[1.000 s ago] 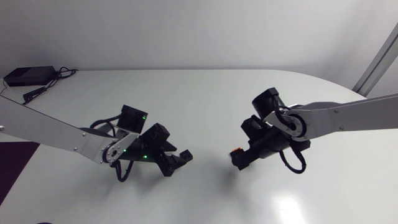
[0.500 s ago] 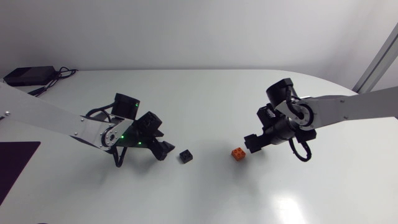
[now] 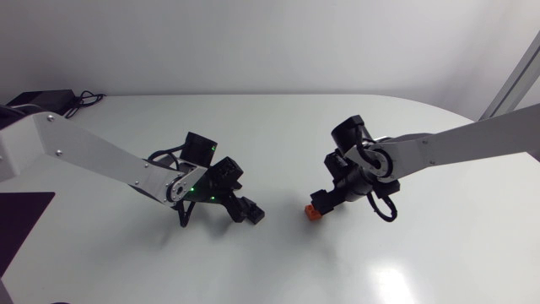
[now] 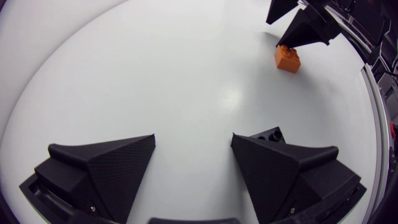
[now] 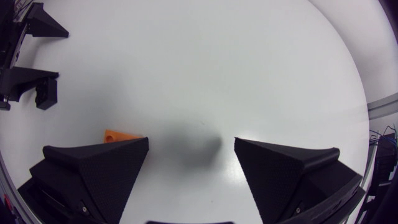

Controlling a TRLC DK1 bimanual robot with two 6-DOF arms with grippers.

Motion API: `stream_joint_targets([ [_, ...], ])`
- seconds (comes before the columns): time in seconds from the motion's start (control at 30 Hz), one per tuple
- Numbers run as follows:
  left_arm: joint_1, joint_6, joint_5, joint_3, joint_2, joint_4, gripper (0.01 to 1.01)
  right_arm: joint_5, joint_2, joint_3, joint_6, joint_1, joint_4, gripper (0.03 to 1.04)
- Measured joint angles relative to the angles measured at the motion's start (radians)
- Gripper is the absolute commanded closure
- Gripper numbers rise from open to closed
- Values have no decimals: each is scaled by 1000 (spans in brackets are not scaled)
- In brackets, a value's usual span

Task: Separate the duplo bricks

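Already the two bricks are found apart on the worktop (image 3: 278,135): the black brick (image 4: 268,134) lies by the left gripper (image 4: 193,148), and the orange brick (image 5: 121,134) lies by the right gripper (image 5: 191,144), with bare surface between them. No stud of one is seen seated in the other, so the separation itself is judged done.

The left fingers are spread wide and nothing is held between them. The black brick is seen just ahead of one finger's tip, and whether it touches that finger cannot be told. The right fingers are likewise spread wide and hold nothing. Only the top of the orange brick is shown past the tip of one finger, so contact there cannot be told either.

Both bricks are set flat on the worktop, studs up as far as can be made out. Little is judged to be left: at most, both arms are to be drawn clear of the bricks without either one being nudged.
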Motion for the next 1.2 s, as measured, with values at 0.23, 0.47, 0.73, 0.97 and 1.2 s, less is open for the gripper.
stream_joint_targets([
  [0.23,-12,-17,0,0,0,0,170,0,0,15,19,28,-3,67],
  [0.47,58,-17,-4,-52,-87,-19,148,4,-72,5,19,-23,-38,67],
  [0.73,160,-16,-82,-134,-531,-58,44,7,-357,2,19,-107,-70,67],
  [0.97,188,11,-265,-140,-659,-181,44,65,-519,-24,19,-147,-76,67],
  [1.2,231,11,-272,-172,-936,-286,44,138,-718,-71,10,-147,-108,67],
])
